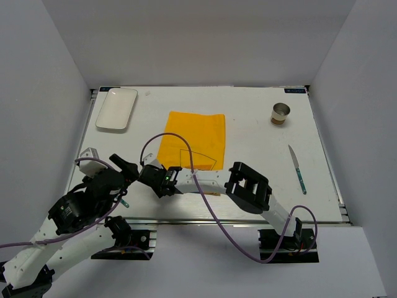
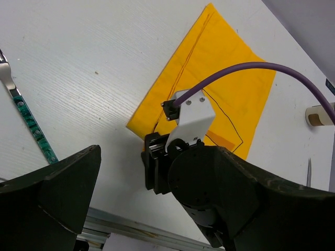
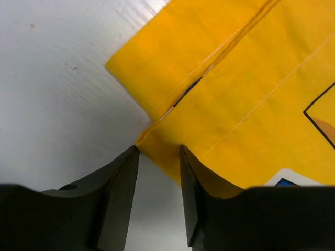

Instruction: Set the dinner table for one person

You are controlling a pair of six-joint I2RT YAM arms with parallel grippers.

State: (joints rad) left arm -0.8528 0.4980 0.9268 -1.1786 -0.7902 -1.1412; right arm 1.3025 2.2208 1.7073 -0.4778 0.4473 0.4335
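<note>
On the white dinner table point(image 1: 260, 186) lies a yellow printed cloth mat point(image 1: 192, 139), folded in layers. My right arm reaches across to the left. Its gripper point(image 1: 151, 176) is down at the mat's near-left corner. The right wrist view shows the right gripper point(image 3: 158, 151) with its jaws a little apart, the mat's point(image 3: 235, 78) corner edge at their tips and not pinched. My left gripper point(image 1: 127, 177) hovers wide open just left of it, holding nothing. Its wrist view looks down on the right gripper point(image 2: 157, 172) and the mat point(image 2: 220, 78).
A white rounded plate point(image 1: 116, 108) sits at the far left. A metal cup point(image 1: 280, 114) stands at the far right, and a teal-handled knife point(image 1: 297, 167) lies nearer on the right. A teal-handled fork point(image 2: 29, 123) lies by the left arm. The metal rail point(image 1: 236, 218) runs along the near edge.
</note>
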